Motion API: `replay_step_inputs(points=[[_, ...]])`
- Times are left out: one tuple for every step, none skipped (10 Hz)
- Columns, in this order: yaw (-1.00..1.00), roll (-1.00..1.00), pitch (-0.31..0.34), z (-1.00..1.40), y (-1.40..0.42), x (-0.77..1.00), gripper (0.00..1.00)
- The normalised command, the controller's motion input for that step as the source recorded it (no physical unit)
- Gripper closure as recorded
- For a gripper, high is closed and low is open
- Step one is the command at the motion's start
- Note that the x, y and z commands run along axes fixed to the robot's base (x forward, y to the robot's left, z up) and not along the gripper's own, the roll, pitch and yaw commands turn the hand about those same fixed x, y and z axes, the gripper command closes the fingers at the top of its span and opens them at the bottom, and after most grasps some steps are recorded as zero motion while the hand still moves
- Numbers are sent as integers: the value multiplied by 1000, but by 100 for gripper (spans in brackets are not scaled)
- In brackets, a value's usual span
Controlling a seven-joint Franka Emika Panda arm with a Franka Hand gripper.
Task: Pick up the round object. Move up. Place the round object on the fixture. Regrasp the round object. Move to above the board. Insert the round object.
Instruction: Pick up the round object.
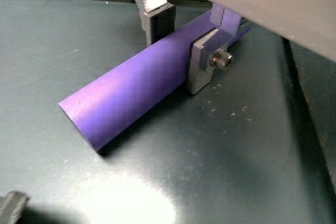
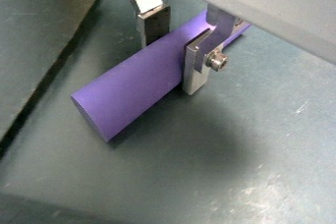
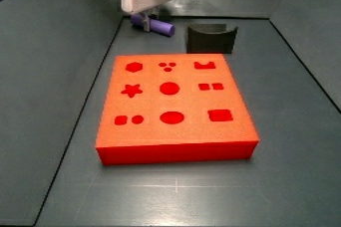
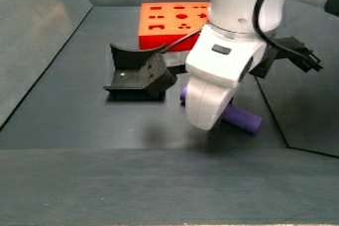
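The round object, a smooth purple peg (image 1: 125, 95) (image 2: 125, 95), lies flat on the dark floor in both wrist views. My gripper (image 1: 178, 46) (image 2: 175, 49) straddles it near its middle. Both silver fingers press its sides, one finger (image 1: 156, 24) behind it and one in front, so the gripper is shut on it. In a side view the peg (image 3: 158, 25) lies left of the dark fixture (image 3: 210, 38), beyond the red board (image 3: 173, 102). In a side view my arm covers most of the peg (image 4: 243, 119).
The fixture (image 4: 133, 76) stands beside the peg, its curved notch facing up. Dark walls rise round the floor on every side (image 3: 54, 62). A small dark object (image 1: 11, 204) shows at a wrist view's edge.
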Motion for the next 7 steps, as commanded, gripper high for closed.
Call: replay_step_inputs(points=[[0, 0, 0, 0, 0, 0, 100], [0, 0, 0, 0, 0, 0, 100], [0, 0, 0, 0, 0, 0, 100], [0, 0, 0, 0, 0, 0, 100], [0, 0, 0, 0, 0, 0, 100], [0, 0, 0, 0, 0, 0, 100], [0, 0, 0, 0, 0, 0, 100]])
